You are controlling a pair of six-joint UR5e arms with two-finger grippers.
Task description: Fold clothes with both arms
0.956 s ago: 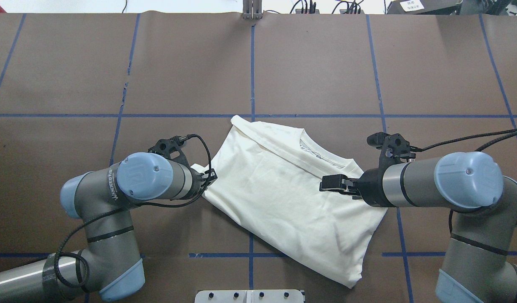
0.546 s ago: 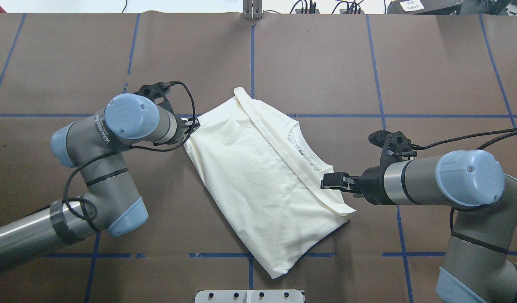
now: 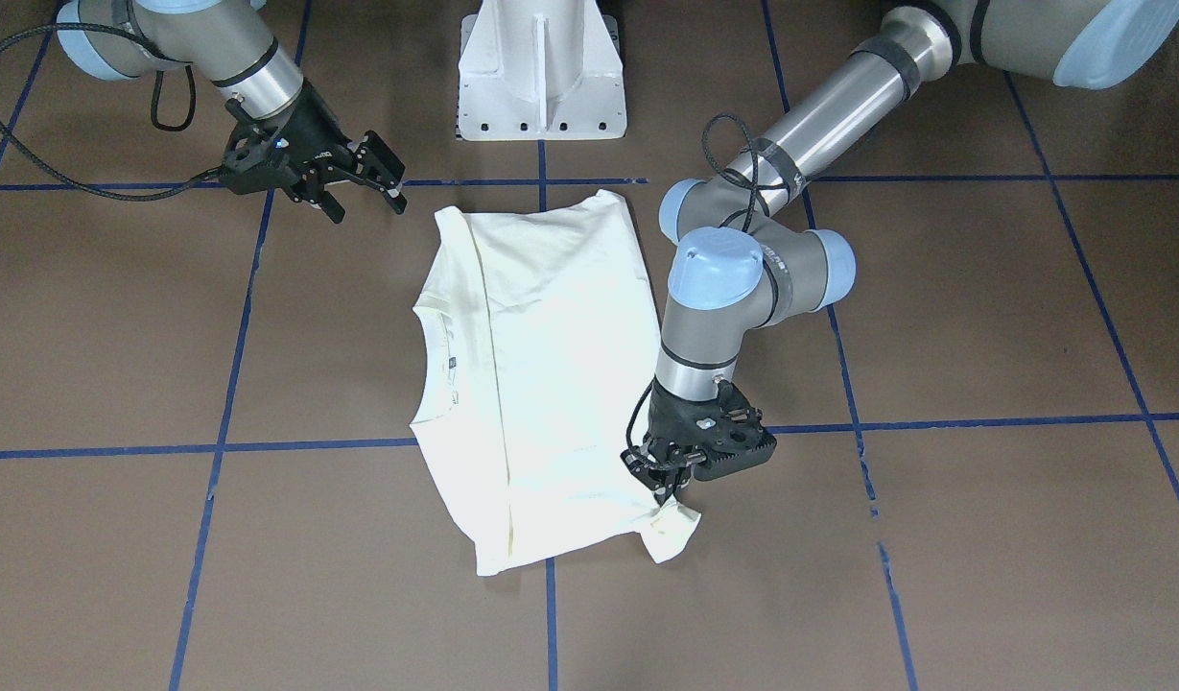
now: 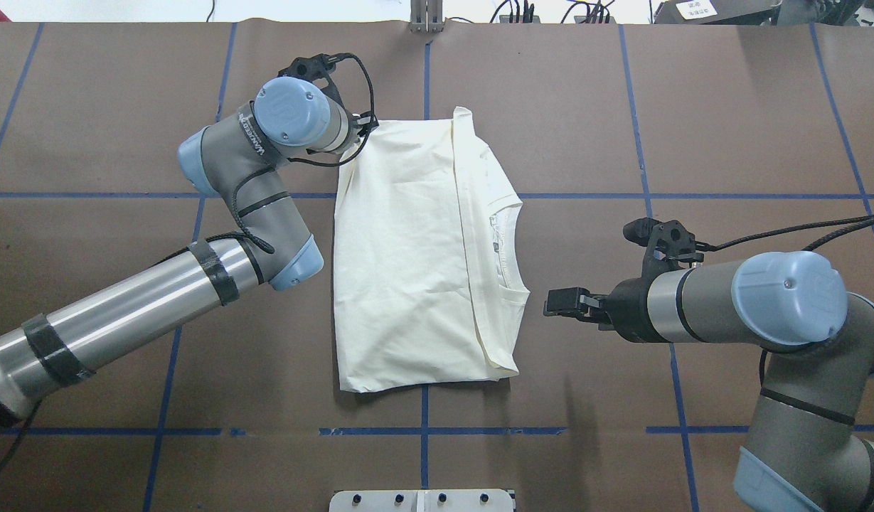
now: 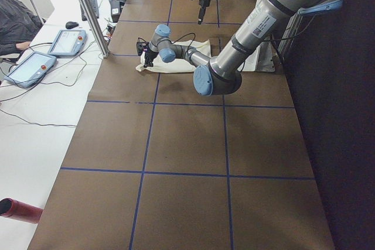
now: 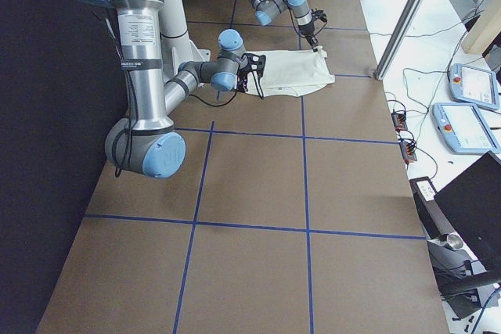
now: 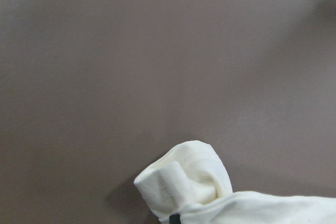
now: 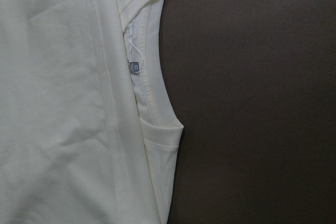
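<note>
One cream shirt (image 4: 408, 263) lies folded in a flat rectangle at the middle of the brown table (image 4: 728, 114), plain side up, with its collar toward the right arm (image 4: 707, 299). The left arm (image 4: 124, 313) makes two. The left gripper (image 3: 668, 488) is clamped on the shirt's far corner and bunches it. The right gripper (image 3: 366, 197) hovers near the collar side, its two fingers apart and holding nothing.
</note>
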